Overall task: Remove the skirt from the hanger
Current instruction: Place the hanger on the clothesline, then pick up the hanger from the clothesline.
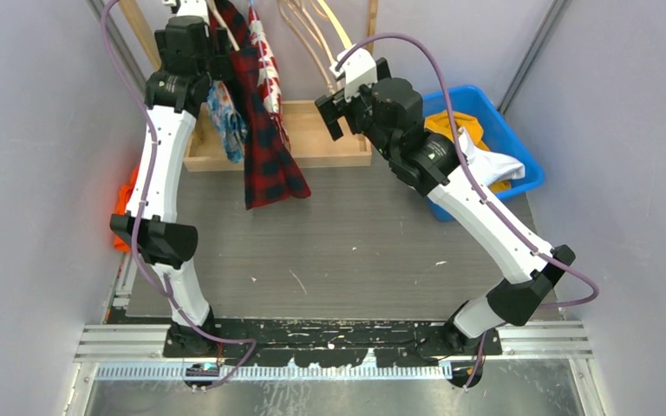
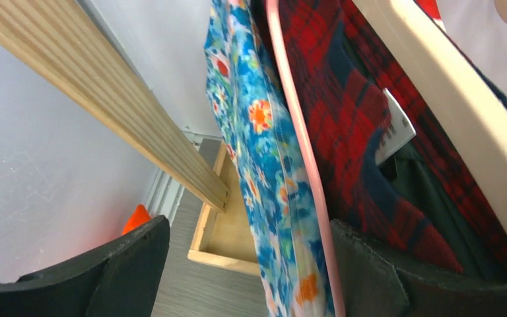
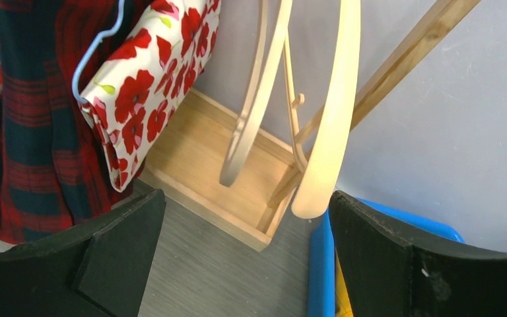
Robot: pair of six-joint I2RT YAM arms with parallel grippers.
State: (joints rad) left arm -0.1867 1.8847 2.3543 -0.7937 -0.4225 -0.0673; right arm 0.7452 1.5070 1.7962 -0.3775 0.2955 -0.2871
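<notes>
Sighting through the left wrist view, I find the skirt (image 2: 264,165), a blue floral piece, hanging on the pink hanger (image 2: 297,132) at the far left of the scene, above the wooden tray (image 1: 321,139). The left pincer (image 2: 249,228) is released; its jaws stand apart and straddle the skirt's lower edge, with the right-hand finger just beside the hanger wire. A red plaid garment (image 2: 350,99) hangs touching the skirt on the right, and the rack's wooden post (image 2: 105,99) runs to the left.

Procedure, as I judge it:
1. Centre the jaws on the floral cloth only; exclude the pink wire and the plaid.
2. Clench on a full fold, not a single thin edge.
3. Draw the cloth along the hanger's arm toward its free end, not straight down, so the hanger does not lift off the rack.

The right pincer (image 3: 247,198) is released and holds nothing, near the bare wooden hangers (image 3: 330,132); I could bring it across to steady the pink hanger. The blue bin (image 1: 486,113) sits at the far right of the surface (image 1: 347,251).
</notes>
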